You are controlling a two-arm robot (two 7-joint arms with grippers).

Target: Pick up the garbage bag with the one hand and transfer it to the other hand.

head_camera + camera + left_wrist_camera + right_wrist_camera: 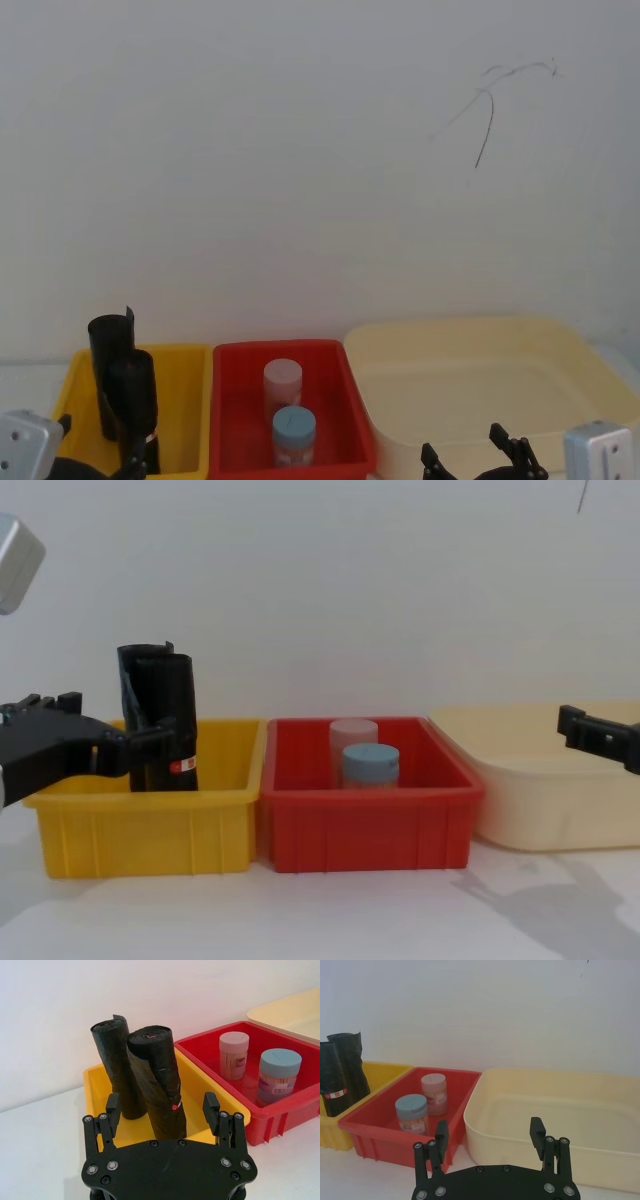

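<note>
Three plastic bins sit in a row on a white table (300,920): a yellow rectangular plastic bin (140,830) on the robot's left, a red rectangular plastic bin (365,830) in the middle, and a wide cream plastic tub (530,810) on the right. Two black rolls stand in the yellow bin, side by side and touching. The nearer one is the garbage bag (157,1080), a tall black cylindrical roll of plastic bags with a small red-and-white label low on its side; it leans slightly and rises well above the bin's rim. Just behind it stands a crinkled black plastic roll (112,1060) with no label. The black two-finger left gripper (161,1108) hovers at the near edge of the yellow bin, its fingers spread wide to either side of the labelled roll and gripping nothing. The black two-finger right gripper (489,1132) hangs in front of the cream tub, fingers likewise spread apart and empty. Inside the red bin stand two small round jars: a pink-lidded jar (234,1055) toward the wall and a blue-lidded jar (278,1075) in front of it.
</note>
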